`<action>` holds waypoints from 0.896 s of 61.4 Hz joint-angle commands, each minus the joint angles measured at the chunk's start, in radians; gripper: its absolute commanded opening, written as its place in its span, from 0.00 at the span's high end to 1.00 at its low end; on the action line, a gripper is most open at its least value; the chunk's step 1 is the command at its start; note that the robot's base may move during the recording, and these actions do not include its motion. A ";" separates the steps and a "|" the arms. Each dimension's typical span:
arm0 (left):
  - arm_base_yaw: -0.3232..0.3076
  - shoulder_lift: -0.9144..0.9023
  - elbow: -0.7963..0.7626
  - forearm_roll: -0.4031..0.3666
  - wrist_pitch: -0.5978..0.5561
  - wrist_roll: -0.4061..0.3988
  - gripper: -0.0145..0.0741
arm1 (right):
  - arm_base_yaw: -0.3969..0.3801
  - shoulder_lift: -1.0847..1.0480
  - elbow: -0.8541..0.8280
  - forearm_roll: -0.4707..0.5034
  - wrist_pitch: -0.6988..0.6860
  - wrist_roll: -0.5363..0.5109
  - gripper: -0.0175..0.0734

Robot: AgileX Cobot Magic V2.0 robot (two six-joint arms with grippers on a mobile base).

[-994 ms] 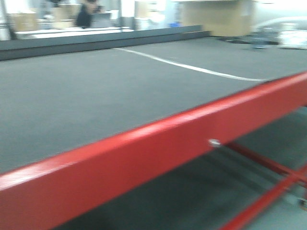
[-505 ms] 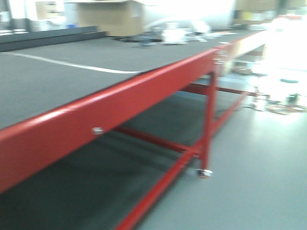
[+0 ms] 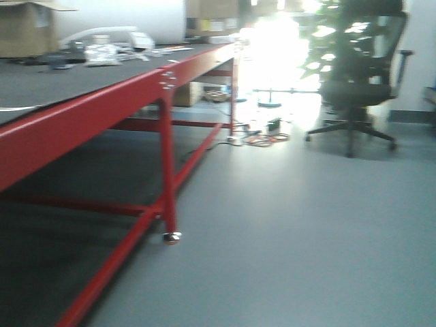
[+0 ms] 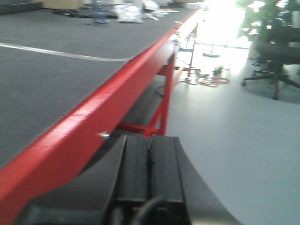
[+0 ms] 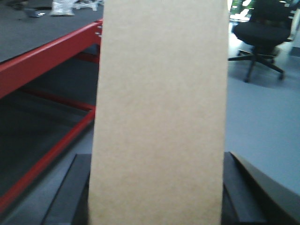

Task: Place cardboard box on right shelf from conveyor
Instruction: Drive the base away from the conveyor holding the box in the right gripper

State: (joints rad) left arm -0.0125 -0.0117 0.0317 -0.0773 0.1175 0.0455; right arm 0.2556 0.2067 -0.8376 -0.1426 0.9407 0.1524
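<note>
Beside the red-framed dark-grey conveyor belt (image 4: pixel 47 75), the right gripper (image 5: pixel 157 190) pinches the plain tan slab-shaped cardboard box (image 5: pixel 159 108) and the left gripper (image 4: pixel 149 157) is pressed together, so transport appears underway; next, locate the unseen right shelf.

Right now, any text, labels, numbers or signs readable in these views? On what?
Nothing is readable in any view.
cardboard box: visible face is plain, no print or label.
conveyor: red frame shows no markings.
cartons at the far end, front view: a pale patch that may be a label, too blurred to read.
</note>
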 commanded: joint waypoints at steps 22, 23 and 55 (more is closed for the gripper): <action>0.002 -0.015 0.010 -0.006 -0.087 0.000 0.97 | -0.005 0.017 -0.025 -0.015 -0.101 -0.011 0.54; 0.002 -0.015 0.010 -0.006 -0.087 0.000 0.97 | -0.005 0.017 -0.025 -0.015 -0.101 -0.011 0.54; -0.002 -0.017 0.010 -0.006 -0.087 0.000 0.97 | -0.005 0.018 -0.025 -0.015 -0.101 -0.011 0.54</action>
State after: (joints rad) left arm -0.0125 -0.0117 0.0317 -0.0773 0.1175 0.0455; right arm 0.2556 0.2051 -0.8376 -0.1426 0.9430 0.1524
